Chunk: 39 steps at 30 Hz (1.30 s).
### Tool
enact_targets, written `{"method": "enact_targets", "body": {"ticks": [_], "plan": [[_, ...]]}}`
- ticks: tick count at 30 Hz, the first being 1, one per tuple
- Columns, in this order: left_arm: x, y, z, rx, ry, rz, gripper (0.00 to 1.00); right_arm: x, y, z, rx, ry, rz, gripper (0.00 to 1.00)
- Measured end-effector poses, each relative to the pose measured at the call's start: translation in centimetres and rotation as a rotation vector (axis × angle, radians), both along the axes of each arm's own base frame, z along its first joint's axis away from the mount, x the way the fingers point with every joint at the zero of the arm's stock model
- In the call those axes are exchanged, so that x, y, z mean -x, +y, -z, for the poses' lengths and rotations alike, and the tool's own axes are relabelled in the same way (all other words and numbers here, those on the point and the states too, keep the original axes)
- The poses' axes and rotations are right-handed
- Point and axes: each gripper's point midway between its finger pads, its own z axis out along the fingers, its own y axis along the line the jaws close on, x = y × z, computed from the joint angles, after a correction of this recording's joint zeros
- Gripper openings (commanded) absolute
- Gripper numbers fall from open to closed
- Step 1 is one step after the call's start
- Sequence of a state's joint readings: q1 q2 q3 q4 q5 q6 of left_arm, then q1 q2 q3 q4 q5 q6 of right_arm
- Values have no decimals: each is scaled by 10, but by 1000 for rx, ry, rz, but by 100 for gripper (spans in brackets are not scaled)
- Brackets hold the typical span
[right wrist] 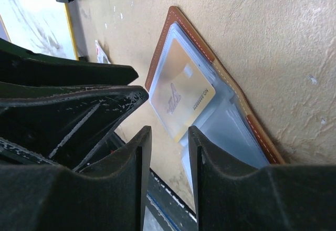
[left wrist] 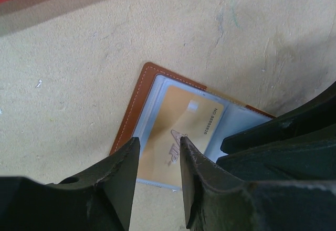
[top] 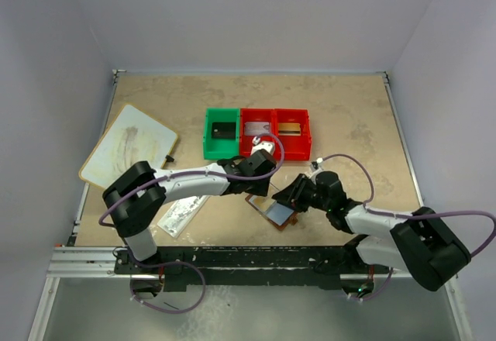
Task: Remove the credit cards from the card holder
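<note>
I've got the left gripper (left wrist: 158,143) and right gripper (right wrist: 169,132) pitched down, converged close together (jaws on both only narrowly parted).

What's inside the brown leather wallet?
A gold plastic card in a pale clear pocket. The left gripper's black fingers cover the lower part, so other cards can't be seen.

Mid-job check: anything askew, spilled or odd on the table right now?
Nothing damaged or spilled. The card holder lies open, turned diagonally, a gold card in its clear pocket. The whiteboard at far left sits askew, one corner seeming to poke past the table edge.
</note>
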<state>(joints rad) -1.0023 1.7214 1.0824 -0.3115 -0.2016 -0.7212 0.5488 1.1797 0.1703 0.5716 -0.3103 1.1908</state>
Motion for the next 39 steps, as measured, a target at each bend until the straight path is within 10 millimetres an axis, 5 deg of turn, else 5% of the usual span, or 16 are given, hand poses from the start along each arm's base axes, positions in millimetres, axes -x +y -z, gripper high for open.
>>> {"method": "enact_targets", "body": {"ticks": [16, 35, 39], "plan": [[7, 11, 12, -71, 31, 29, 25, 2, 1, 21, -2, 79, 21, 22], [15, 21, 24, -133, 60, 60, 18, -6, 12, 26, -71, 87, 25, 28], [14, 23, 25, -143, 59, 56, 17, -9, 18, 26, -89, 83, -2, 16]]}}
